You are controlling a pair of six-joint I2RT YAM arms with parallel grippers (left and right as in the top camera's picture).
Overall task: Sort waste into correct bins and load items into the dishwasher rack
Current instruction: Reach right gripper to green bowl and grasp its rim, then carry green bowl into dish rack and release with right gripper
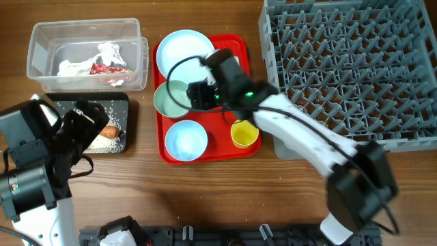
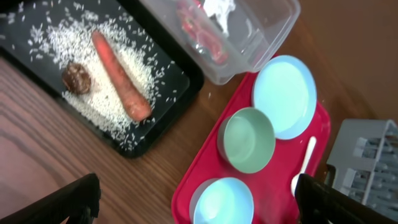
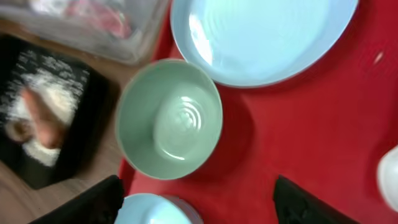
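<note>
While the left gripper [image 2: 196,190] hangs over the black tray [image 1: 124,102] with its fingers wide apart, a carrot [image 2: 121,74] and a brown lump [image 2: 76,78] lie there on rice [image 2: 68,43]. The right gripper [image 3: 198,186], fingers wide apart too, holds nothing over the green bowl [image 3: 169,118] on the red tray [image 1: 212,147]. A blue bowl [image 1: 186,139] and a cup [image 1: 244,133] sit nearer, and the plate [image 1: 183,51] sits farther back. Far off, the tub [image 1: 41,68] holds a wrapper [image 1: 109,68] and paper [image 1: 72,67], and the rack [image 1: 348,61] stands to the right.

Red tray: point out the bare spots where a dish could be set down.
Freest: the bare red tray patch bordered by the green bowl, the plate and the spoon. Crowded: its left side, where plate, green bowl and blue bowl sit close.
</note>
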